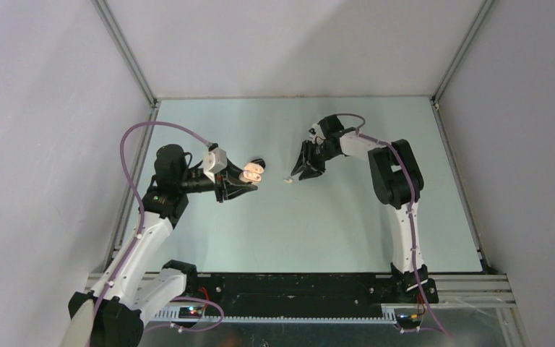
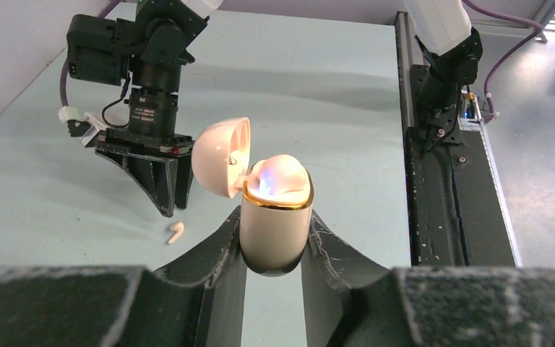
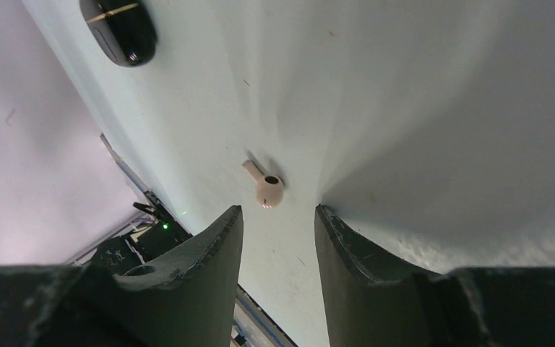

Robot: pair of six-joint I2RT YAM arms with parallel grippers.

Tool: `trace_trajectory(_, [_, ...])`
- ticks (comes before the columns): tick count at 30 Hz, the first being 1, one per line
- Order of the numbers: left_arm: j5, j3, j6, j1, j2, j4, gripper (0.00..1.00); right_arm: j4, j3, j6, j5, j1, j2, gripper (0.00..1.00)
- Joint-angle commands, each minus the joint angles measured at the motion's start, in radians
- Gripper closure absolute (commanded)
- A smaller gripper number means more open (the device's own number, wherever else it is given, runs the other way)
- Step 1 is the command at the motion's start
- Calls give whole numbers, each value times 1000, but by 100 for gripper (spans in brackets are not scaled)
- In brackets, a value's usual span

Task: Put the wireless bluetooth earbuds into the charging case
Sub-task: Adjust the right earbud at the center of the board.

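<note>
Earbud [image 3: 266, 188] lies just ahead of the parted right hand [image 3: 278, 213].

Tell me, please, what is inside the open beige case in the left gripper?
A pale rounded earbud rises above the case's gold rim, lit blue. The sockets beneath are hidden by the walls.

**No legible writing**

No word, brand or number can be read in any view. The charging case [image 2: 274, 224] shows a plain shell without lettering. Pale specks on the right arm's black wrist barrel [image 2: 149, 108] may be a printed label, too small to read.
</note>
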Motion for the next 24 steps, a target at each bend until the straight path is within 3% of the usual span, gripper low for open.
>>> trace_trajectory(1, [4, 31, 21, -7, -4, 13, 88, -34, -46, -32, 32, -2, -75, 54])
trace_trajectory(10, [4, 34, 22, -7, -7, 7, 88, 92, -111, 54, -120, 60, -38, 54])
trace_trajectory(24, [8, 35, 28, -7, -6, 1, 88, 84, -39, 66, -63, 55, 1, 55])
